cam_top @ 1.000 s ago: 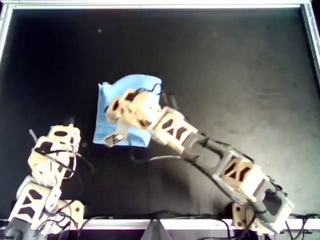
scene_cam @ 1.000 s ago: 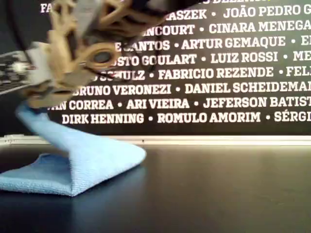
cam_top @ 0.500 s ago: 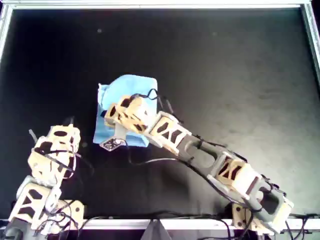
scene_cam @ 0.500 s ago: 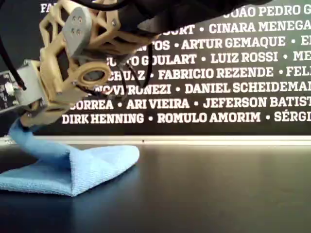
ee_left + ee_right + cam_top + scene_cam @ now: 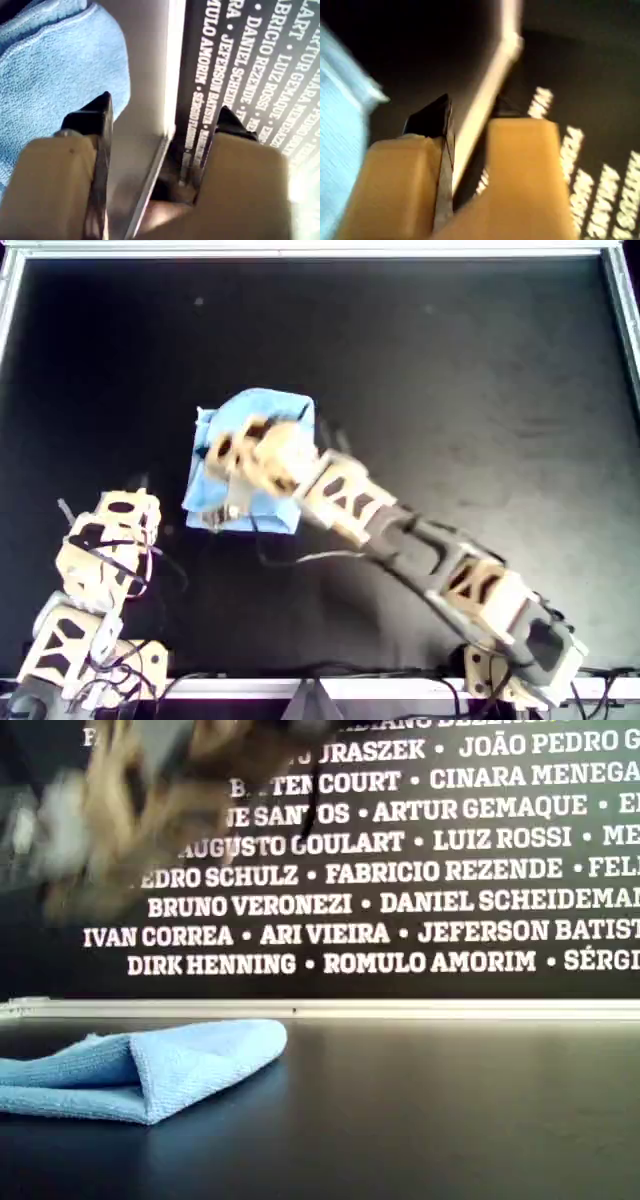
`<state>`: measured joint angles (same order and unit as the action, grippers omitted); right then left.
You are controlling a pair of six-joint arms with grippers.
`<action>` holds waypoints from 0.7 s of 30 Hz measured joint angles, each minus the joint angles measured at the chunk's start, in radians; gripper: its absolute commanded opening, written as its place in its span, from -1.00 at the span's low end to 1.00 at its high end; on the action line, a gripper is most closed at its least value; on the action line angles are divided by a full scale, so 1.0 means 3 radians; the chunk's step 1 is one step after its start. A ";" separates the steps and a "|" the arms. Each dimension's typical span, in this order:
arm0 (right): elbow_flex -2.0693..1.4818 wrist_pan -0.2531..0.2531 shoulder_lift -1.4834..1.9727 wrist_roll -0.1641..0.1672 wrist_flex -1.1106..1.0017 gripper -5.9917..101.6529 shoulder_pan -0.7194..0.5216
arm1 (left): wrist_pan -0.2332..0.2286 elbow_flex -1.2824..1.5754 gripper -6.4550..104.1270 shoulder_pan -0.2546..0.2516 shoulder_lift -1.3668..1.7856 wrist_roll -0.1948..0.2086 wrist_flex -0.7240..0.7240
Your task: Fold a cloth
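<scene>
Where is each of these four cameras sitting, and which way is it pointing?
Overhead: above the table, looking straight down; both arms show, the right arm over the cloth.
Exterior: low at table level, facing the lettered wall; blurred right arm above the cloth.
Left wrist: on the left gripper, looking past open jaws at the cloth.
Right wrist: on the right gripper, blurred, jaws open.
Shared: all four see the cloth.

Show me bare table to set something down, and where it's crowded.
Bare: in the overhead view, the table's top strip and upper right, beyond the cloth. Crowded: the cloth under one arm, and that view's lower left by the other arm.
</scene>
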<state>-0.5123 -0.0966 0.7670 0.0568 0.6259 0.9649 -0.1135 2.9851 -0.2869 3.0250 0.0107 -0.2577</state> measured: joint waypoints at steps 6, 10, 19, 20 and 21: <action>-0.0348 0.0010 0.0741 0.0010 0.1074 -0.83 -0.0041 | 0.0000 0.0000 0.45 0.0000 0.0000 0.0000 0.0000; -0.0726 0.0020 0.1104 -0.0015 0.2010 -0.84 -0.0245 | 0.0000 0.0000 0.45 0.0000 0.0000 0.0000 0.0000; -0.1340 0.0015 0.2081 0.0015 0.2337 -0.87 -0.1969 | 0.0000 0.0000 0.45 0.0000 0.0000 0.0000 0.0000; -0.1462 0.0015 0.2199 0.0015 0.2275 -0.87 -0.2173 | 0.0000 0.0000 0.45 0.0000 0.0000 0.0000 0.0000; -0.1606 0.0015 0.2321 0.0010 0.2194 -0.87 -0.2367 | 0.0000 0.0000 0.45 0.0000 0.0000 0.0000 0.0000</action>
<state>-0.9940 -0.0920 1.4634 0.0598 1.2839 0.2546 -0.1135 2.9851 -0.2869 3.0250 0.0107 -0.2577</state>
